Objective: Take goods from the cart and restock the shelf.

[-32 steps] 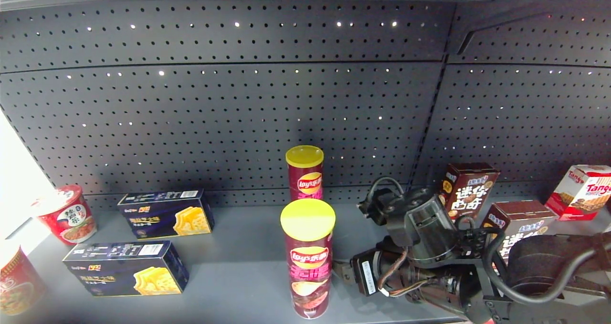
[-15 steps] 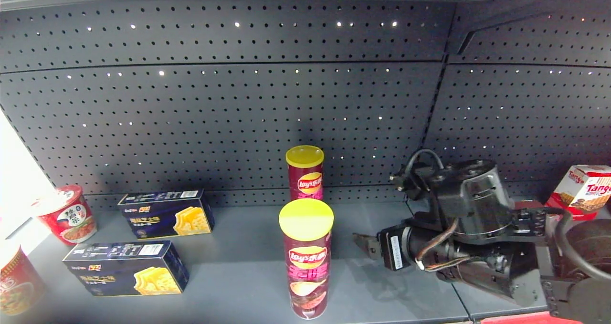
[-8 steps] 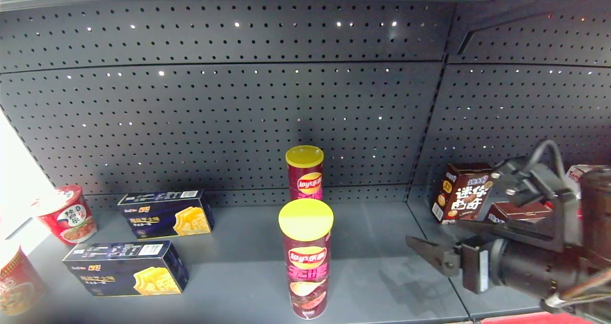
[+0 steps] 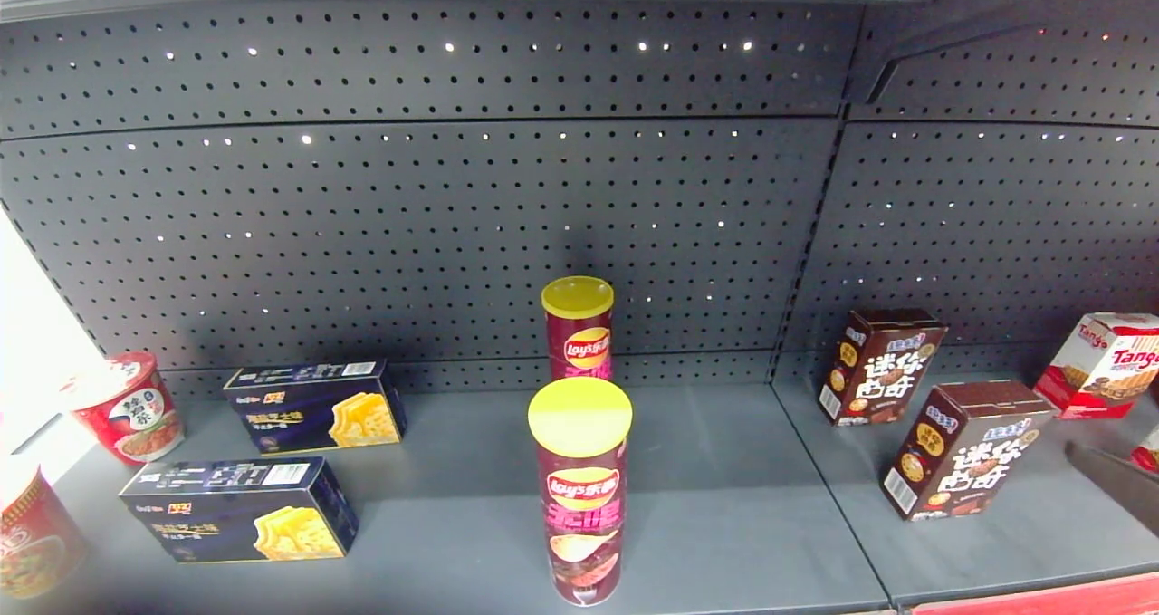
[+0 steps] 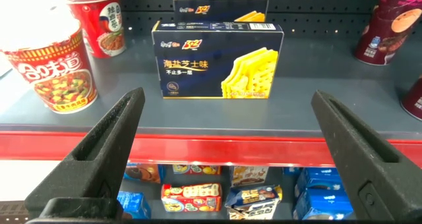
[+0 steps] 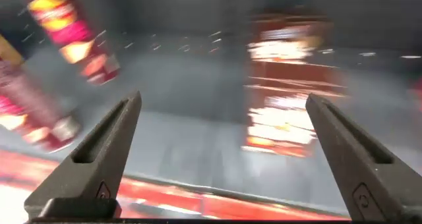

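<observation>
- Closest in, the left end effector (image 5: 227, 151) hovers at the red front lip of the grey metal shelf (image 5: 316, 115). Its fingers are spread wide with nothing between them.
- The right end effector (image 6: 224, 165) is also wide apart and empty. Two seconds ago it sat right beside the front can. It has now swung clear to the right, and in the head view a dark fingertip (image 4: 1118, 488) pokes in at the edge.
- And the prize is left standing! The tall maroon chip can with a yellow lid (image 4: 581, 493) is upright near the shelf's front edge. Nothing is touching it and it has not budged since the arm let go.
- To its left, a navy rectangular cracker box (image 4: 240, 509) lies flat, with a red noodle cup (image 4: 27, 533) at the far left edge.
- To its right, with the arm gone, the near brown cookie box (image 4: 964, 452) is back in plain sight.
- One row deeper there's a second navy box (image 4: 317, 405), a second red cup (image 4: 127, 407), the far brown cookie box (image 4: 880, 366) and a white-and-red wafer box (image 4: 1109, 361).
- At the back, a matching second chip can (image 4: 578, 330) stands directly behind the first, close to the perforated dark back panel (image 4: 453, 216).
- My read is that this placement looks finished. Both end effectors are free, so the next job should be another trip to the cart.
</observation>
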Motion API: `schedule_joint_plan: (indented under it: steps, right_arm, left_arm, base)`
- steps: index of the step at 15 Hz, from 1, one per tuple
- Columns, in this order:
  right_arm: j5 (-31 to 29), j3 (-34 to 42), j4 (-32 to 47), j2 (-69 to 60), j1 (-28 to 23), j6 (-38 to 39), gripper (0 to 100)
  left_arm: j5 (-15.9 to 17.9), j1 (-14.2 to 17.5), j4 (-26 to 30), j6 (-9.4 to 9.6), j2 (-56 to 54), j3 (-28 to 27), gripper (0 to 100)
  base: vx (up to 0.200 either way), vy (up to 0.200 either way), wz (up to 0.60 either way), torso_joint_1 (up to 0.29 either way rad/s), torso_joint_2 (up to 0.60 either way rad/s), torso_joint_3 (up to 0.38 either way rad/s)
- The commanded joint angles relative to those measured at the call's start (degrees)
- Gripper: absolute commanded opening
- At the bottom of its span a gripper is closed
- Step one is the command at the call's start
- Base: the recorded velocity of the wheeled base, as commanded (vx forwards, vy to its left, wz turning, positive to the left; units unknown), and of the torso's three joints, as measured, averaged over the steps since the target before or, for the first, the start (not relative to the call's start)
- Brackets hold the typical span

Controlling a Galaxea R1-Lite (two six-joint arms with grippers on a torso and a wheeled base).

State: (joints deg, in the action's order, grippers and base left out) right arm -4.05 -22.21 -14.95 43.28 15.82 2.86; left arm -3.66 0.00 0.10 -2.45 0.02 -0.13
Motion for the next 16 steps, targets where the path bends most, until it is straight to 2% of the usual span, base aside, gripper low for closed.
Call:
schedule_joint_plan:
  steps: [1,2,4,5,8,11,12,16]
  right_arm:
    - [7.65,8.24,-0.08,-15.59,-15.91,-2.34,100]
    - [7.04,12.1,0.18,-21.04,-18.72,-2.16,100]
    - [0.18,19.4,0.09,-28.95,-20.31,-2.16,100]
    - [-0.87,22.21,0.88,-32.82,-21.89,-2.07,100]
    - [-2.11,22.21,12.66,-41.52,-21.1,-1.46,100]
    - [-0.87,22.12,12.75,-43.28,-16.61,-1.72,100]
    - [1.41,22.21,14.86,-43.28,-16.44,-2.6,100]
    - [1.23,22.12,15.56,-43.28,-16.44,-2.51,100]
  left_arm:
    - [-0.03,0.0,-0.01,-0.01,-0.02,-0.04,100]
    - [-0.03,0.0,-0.01,-0.01,-0.02,0.05,100]
    - [-0.03,0.0,-0.01,-0.01,-0.02,-0.04,100]
    - [-0.03,0.0,-0.01,-0.01,-0.02,0.05,100]
    - [-0.03,0.0,-0.01,-0.01,-0.02,-0.04,100]
    - [-0.12,0.0,-0.01,-0.01,-0.02,-0.04,100]
    - [-0.03,0.0,-0.01,0.08,-0.02,0.05,100]
    - [-0.03,0.0,-0.01,-0.01,-0.02,0.05,100]
  base:
    - [0.0,0.0,0.0,0.0,0.0,0.0]
    - [0.0,0.0,0.0,0.0,0.0,0.0]
    - [0.0,0.0,0.0,0.0,0.0,0.0]
    - [0.0,0.0,0.0,0.0,0.0,0.0]
    - [0.0,0.0,0.0,0.0,0.0,0.0]
    - [0.0,0.0,0.0,0.0,0.0,0.0]
    - [0.0,0.0,0.0,0.0,0.0,0.0]
    - [0.0,0.0,0.0,0.0,0.0,0.0]
